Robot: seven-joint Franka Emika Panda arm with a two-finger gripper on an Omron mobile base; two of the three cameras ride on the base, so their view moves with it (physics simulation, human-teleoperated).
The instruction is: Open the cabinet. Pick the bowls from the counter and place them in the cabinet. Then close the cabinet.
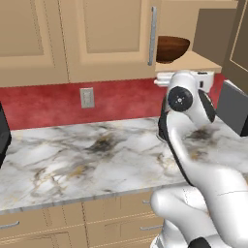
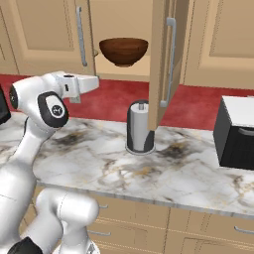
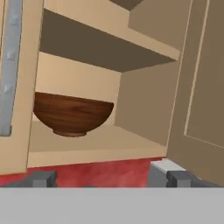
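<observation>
Dark wooden bowl (image 2: 124, 51) upright on the bottom shelf (image 3: 92, 146) of the wall cabinet (image 2: 119, 20), toward the left of the opening, partly hidden in the hand view by the closed left door (image 3: 17, 87) and its silver bar handle (image 3: 9, 65). Right door (image 2: 161, 59) swung out toward the room, edge-on in the right base view, its handle (image 2: 171, 59) facing right. A second shelf (image 3: 100, 48) above the bowl, bare in the part visible.

Gripper (image 3: 107, 178) below and in front of the cabinet opening, level with the red backsplash (image 2: 114, 96), pointed at the shelf. Fingers (image 3: 43, 178) spread wide apart, nothing between them, well clear of the bowl.

Paper towel holder (image 2: 140, 128) standing on the marble counter (image 2: 173, 173) just under the lower corner of the open door. Black appliance (image 2: 237, 131) on the counter at the right. Wall outlet (image 1: 87, 97) on the backsplash in the left base view. Tan drawers (image 2: 198, 228) with horizontal handles under the worktop.
</observation>
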